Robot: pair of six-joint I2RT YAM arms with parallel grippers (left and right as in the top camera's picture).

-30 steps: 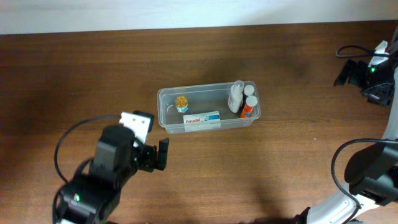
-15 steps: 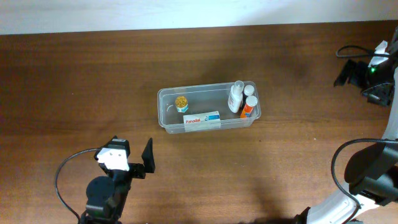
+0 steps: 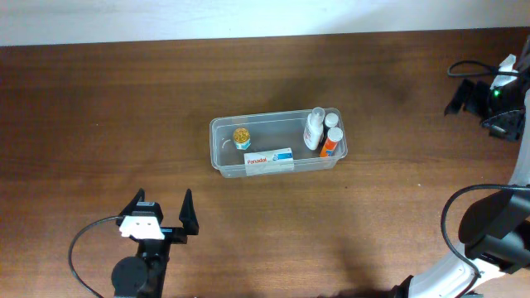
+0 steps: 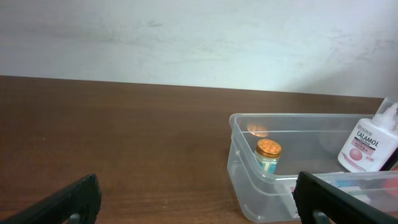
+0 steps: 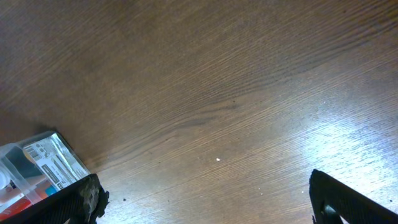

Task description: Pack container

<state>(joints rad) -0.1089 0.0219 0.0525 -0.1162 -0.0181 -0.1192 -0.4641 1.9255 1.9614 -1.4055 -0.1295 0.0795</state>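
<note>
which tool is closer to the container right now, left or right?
Left. The left tool, open, sits a short way off the container, toward its front-left corner. The right tool, also open, is much farther away, out past its right end.

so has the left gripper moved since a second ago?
Yes. In the overhead view the left gripper has backed away from the near-left corner of the container, toward the bottom of the view and slightly left. The container stayed put.

Dark wooden table, white wall.
</note>
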